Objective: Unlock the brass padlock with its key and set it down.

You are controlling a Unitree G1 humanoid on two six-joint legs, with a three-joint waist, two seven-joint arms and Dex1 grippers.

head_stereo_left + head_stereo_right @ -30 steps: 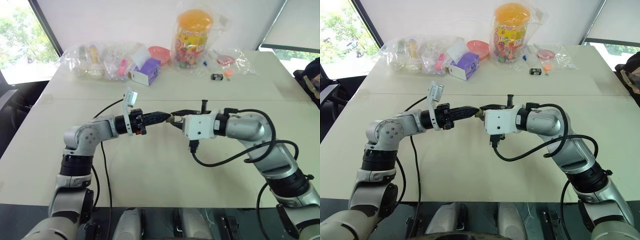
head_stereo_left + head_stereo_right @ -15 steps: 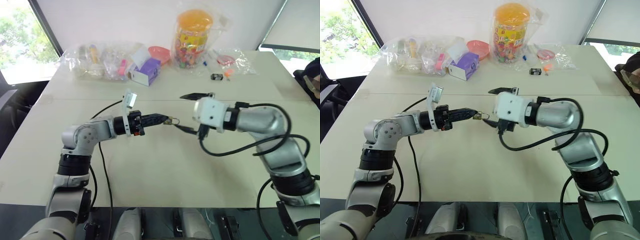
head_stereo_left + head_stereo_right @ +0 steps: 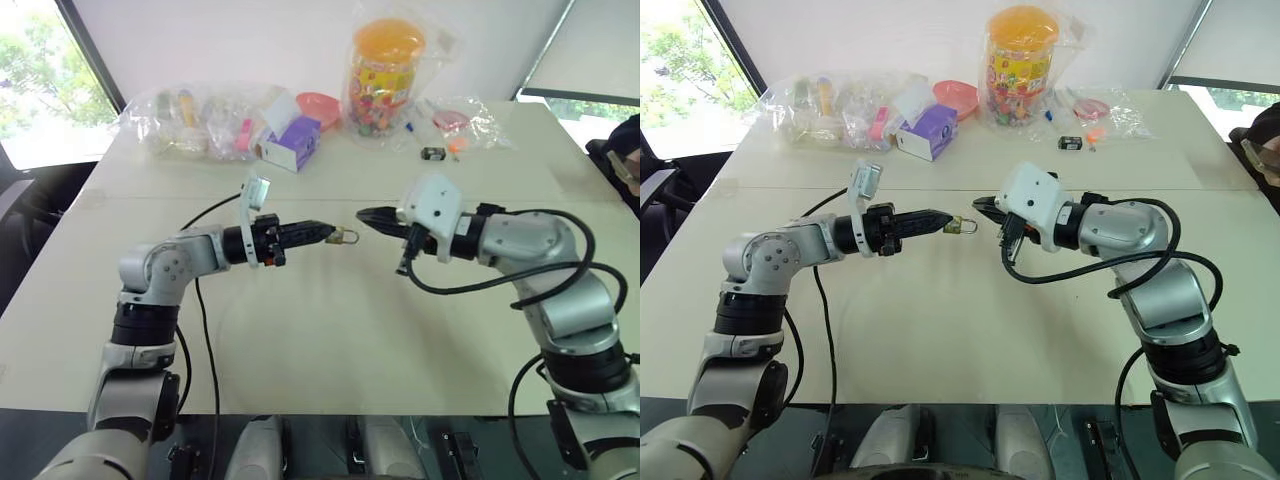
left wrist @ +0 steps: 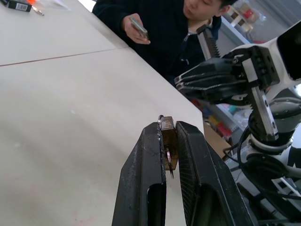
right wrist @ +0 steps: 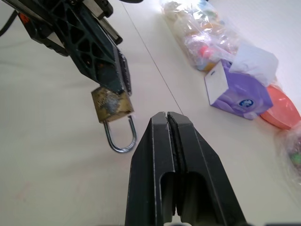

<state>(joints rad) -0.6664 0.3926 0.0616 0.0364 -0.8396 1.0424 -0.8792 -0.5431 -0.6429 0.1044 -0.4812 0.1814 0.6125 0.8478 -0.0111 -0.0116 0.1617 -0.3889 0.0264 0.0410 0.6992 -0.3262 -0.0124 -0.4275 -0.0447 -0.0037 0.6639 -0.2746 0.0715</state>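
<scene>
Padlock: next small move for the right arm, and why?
Probably bring the right gripper back to the brass padlock. Its jaws are shut on nothing, a gap away, while the left gripper pinches the lock body above the table, shackle toward the right gripper.

The padlock (image 3: pixel 343 237) hangs above mid-table (image 3: pixel 300 330), held at the left gripper (image 3: pixel 326 234) tip — the right gripper (image 3: pixel 368 215) just right of it, apart. Bags (image 3: pixel 200 120), box (image 3: pixel 290 143) and jar (image 3: pixel 385 75) line the far edge.
</scene>
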